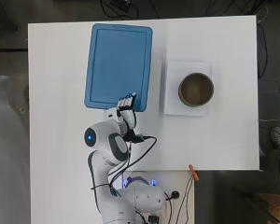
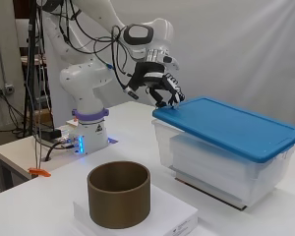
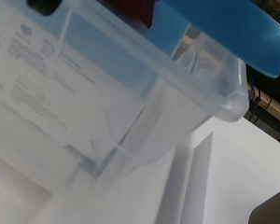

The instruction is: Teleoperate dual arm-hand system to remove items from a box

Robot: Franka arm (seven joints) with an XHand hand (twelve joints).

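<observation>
The robot hand (image 2: 164,88) has its fingers curled over the near corner of the blue lid (image 2: 231,125), gripping its edge. The lid sits tilted on the clear box (image 2: 211,164), left part of the bench (image 1: 224,140). Brown round container (image 1: 196,89) stands on a white pad (image 1: 172,107), to the right, well apart from the box.

Lid (image 2: 231,123): blue plastic, smooth, slight sheen.
Box (image 3: 144,107): clear plastic under the lid, glossy, translucent walls.
Cylinder (image 2: 119,194): brown, matt, smooth; beside the box.
Table (image 1: 60,70): white, matt, smooth.
Hand (image 2: 162,84): black and white, hard, smooth shells.
</observation>
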